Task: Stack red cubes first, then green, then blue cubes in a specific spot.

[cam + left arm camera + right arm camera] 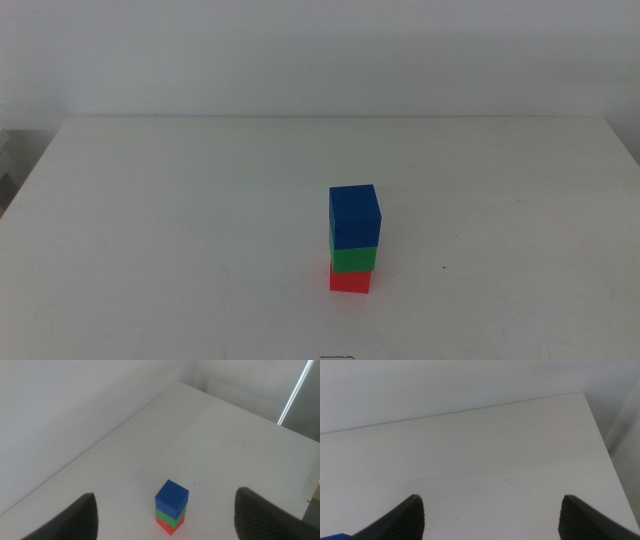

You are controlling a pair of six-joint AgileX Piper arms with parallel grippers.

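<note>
On the white table (150, 200), all three cubes stand in one tower
Red cube (350, 281) sits lowest, green cube (354, 259) on it, blue cube (354, 217) on top; left gripper (165, 525) and right gripper (490, 525) hang back wide open, holding nothing, so the tower stays safe

No legible text, labels or numbers — cubes, table plain.

White matte worktop (180, 220) spreads below and ahead of both end effectors, w/ pale wall (320, 50) along its far edge. Bright vertical strip (296, 391) beyond worktop corner, far side of left end effector.
</note>
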